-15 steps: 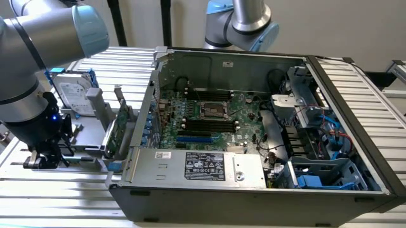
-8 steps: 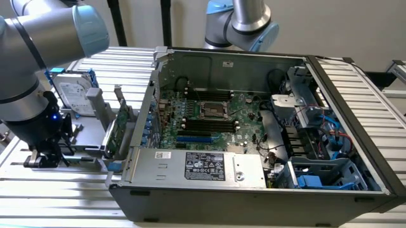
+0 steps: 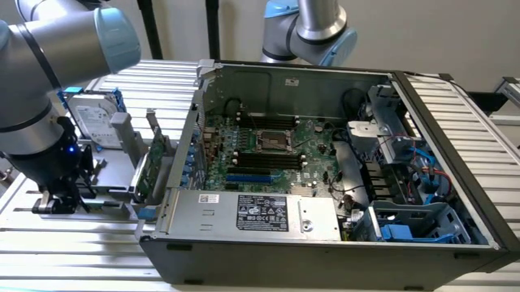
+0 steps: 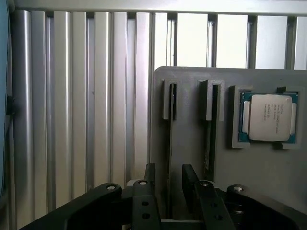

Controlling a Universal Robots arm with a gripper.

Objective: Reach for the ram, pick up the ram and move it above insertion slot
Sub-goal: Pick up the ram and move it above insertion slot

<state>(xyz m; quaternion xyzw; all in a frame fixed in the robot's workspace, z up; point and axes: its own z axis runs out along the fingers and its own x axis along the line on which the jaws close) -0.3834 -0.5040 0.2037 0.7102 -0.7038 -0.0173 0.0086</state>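
The gripper point(image 4: 169, 168) hangs low over the gray holder point(image 4: 268, 177), which lies on the slatted table point(image 4: 72, 120) beside the open computer case point(image 3: 325, 243). Its fingers point(image 4: 150, 178) stand a little apart, one on each side of the ram point(image 4: 171, 143), with a small gap showing on both sides. The ram stands on edge in the holder's slot farthest from the processor chip point(image 4: 267, 117). A second strip point(image 4: 209, 143) sits in the holder's next slot. The hard drive point(image 3: 94, 118) stands upright behind the holder.

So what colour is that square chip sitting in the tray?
Silver in the middle with a blue-green edge; the wrist view shows the chip best.
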